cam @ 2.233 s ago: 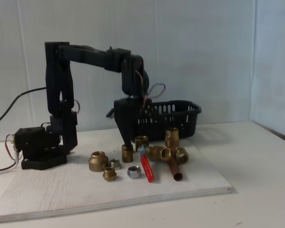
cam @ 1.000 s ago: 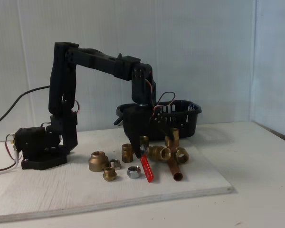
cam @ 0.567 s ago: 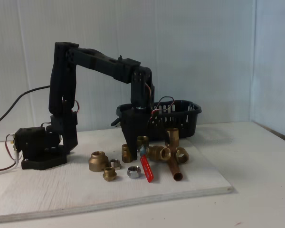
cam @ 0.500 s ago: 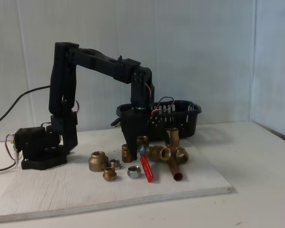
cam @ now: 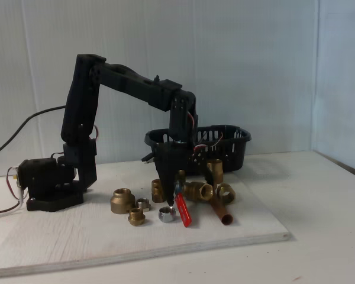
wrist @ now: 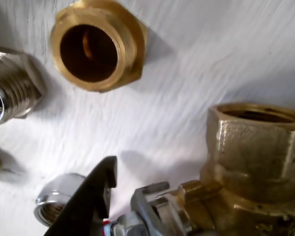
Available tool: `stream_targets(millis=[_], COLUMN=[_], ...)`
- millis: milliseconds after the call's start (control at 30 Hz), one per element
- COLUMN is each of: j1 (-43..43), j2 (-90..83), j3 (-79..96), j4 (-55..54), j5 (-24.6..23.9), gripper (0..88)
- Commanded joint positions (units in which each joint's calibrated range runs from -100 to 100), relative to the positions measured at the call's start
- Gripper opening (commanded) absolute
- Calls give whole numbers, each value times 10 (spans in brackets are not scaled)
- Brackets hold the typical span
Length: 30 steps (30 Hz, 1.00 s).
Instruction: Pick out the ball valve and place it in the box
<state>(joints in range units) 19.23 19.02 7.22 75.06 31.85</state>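
White board, brass ball valve, red lever.

in the wrist view the brass ball valve with the red lever runs off the bottom and right edges; only a sliver of red shows at the bottom edge. the black fingers are cut by the bottom edge, so only one tip shows and the gap cannot be judged. the threaded silver fitting is cropped at the left edge. in the fixed view the black arm covers part of the black slotted oval basket, and the valve's body shows between the fingers; whether they touch it is too small to tell.
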Motion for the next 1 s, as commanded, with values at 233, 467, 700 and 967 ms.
stream_targets(millis=[233,467,700,967], j1=[4,4,4,2], j2=[-4,-5,-3,-3], j3=[-25,-22,-22,-22], j4=[3,3,3,3], j5=[1,1,1,1], gripper=[444,444,394,220])
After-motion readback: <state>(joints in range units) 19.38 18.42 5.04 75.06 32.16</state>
